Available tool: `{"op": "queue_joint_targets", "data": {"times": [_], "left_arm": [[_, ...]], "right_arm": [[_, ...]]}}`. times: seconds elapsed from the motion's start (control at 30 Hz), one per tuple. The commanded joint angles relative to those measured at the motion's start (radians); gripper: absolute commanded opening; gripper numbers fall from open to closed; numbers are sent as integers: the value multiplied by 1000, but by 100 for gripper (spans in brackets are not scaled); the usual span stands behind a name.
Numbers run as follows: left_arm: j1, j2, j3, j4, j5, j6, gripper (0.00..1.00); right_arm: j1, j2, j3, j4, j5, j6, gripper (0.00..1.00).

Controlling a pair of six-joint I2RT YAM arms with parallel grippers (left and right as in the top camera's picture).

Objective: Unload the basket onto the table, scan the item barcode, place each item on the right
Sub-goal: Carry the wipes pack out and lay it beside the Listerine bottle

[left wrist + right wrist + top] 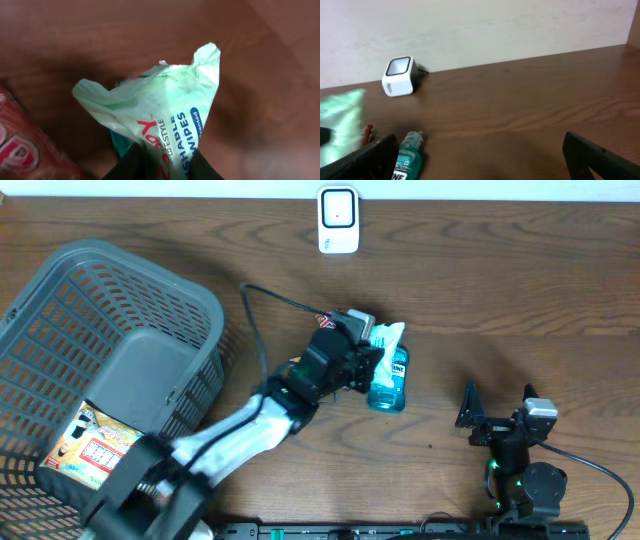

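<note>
While the right gripper (480,145) is idling nearest the robot's base, its jaws standing wide with nothing between them, the left gripper (165,167) is doing the work. Its dark fingers (134,162) are pinching the lower end of the wipes pack (165,115), and the soft green film is rising out of the grip, crumpled at its top. Seen from overhead, the pack is being held above mid-table, and a blue mouthwash bottle (388,385) is lying just beside it on the near side. Farther off, at the far edge of the table (520,290), the white scanner (338,220) is waiting, well apart from the pack.

As I judge it, the step in hand is setting the gripped pack down on the table. The next move is calling for the left fingers to be opened, letting the pack go.

No view is showing the barcode itself, so I cannot tell which face is bearing it. The pack is hanging clear of the table. A red packet (20,147) is being cut off, blurred, at the left wrist view's edge. The arm is partly covering the grey basket (60,290) and the box (90,445) inside it.
</note>
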Motion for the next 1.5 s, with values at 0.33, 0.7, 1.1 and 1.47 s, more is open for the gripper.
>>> {"op": "queue_joint_targets", "data": {"times": [0.33,0.7,1.1,1.47], "left_arm": [[100,244,0,69,-57,-217,20],[110,167,1,-7,9,-270,78],[117,-383,183,-450,-182,21,98],[273,-456,440,-1155,-176,55,94]], "right_arm": [[9,-3,-1,-3,5,-11,99],[9,-3,-1,-3,5,-11,99],[9,-3,-1,-3,5,-11,99],[9,-3,-1,-3,5,-11,99]]}}
